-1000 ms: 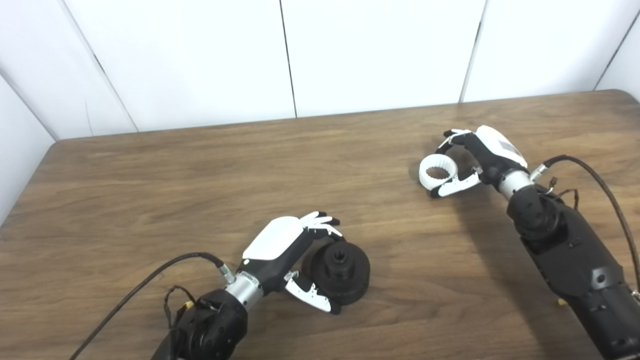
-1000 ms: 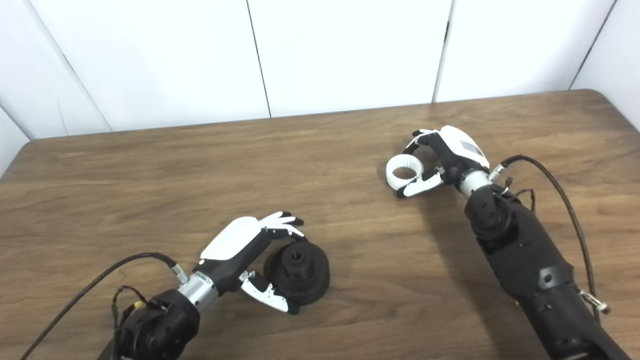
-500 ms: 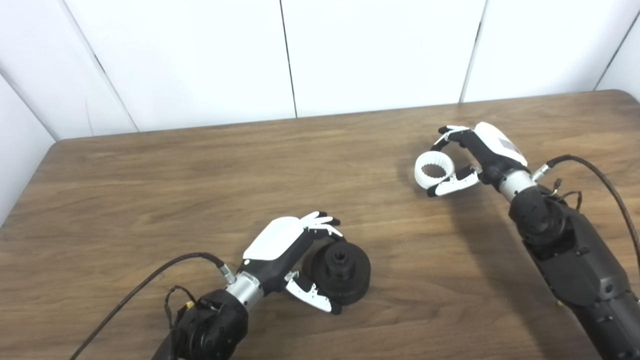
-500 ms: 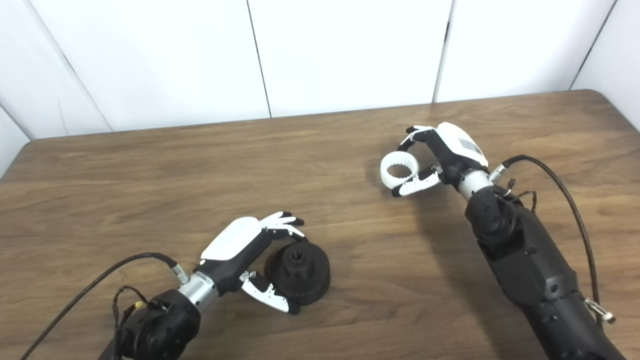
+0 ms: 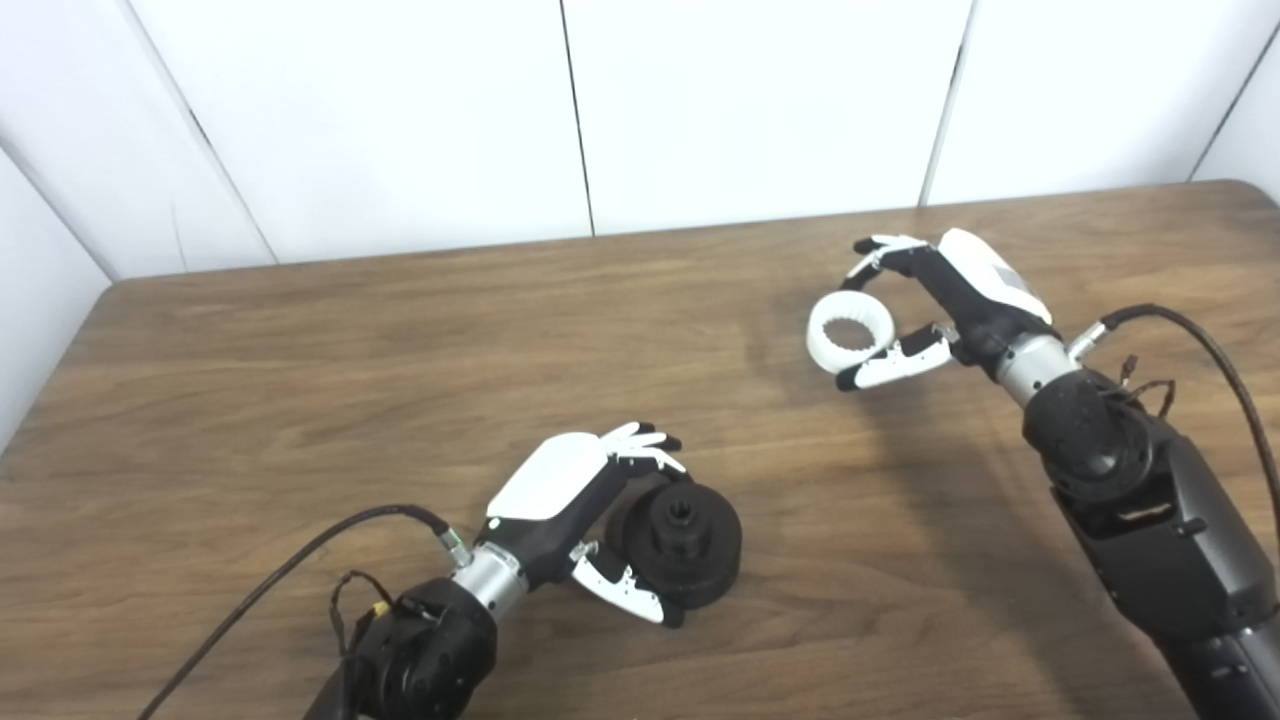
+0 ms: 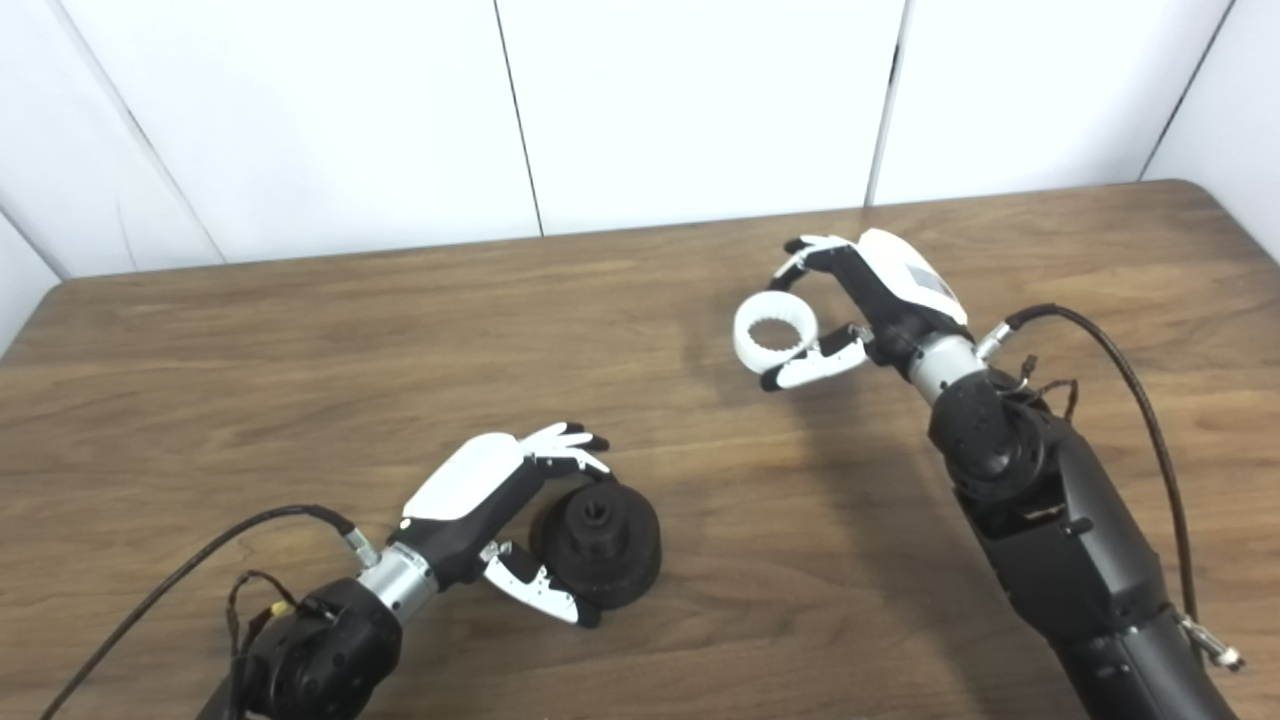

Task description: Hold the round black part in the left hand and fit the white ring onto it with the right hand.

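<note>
Black and round, the part (image 5: 682,544) sits on the wooden table (image 5: 300,380), the left hand (image 5: 575,500) curled around its left side, fingers over the top and thumb below, seemingly gripping it. Well up and right of the part, the white ring (image 5: 850,335) is pinched between the right hand's (image 5: 960,300) fingers and thumb, apparently lifted off the table.

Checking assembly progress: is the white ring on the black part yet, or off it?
Off. The white ring is pinched in the right hand, far from the black part held on the table by the left hand.
</note>
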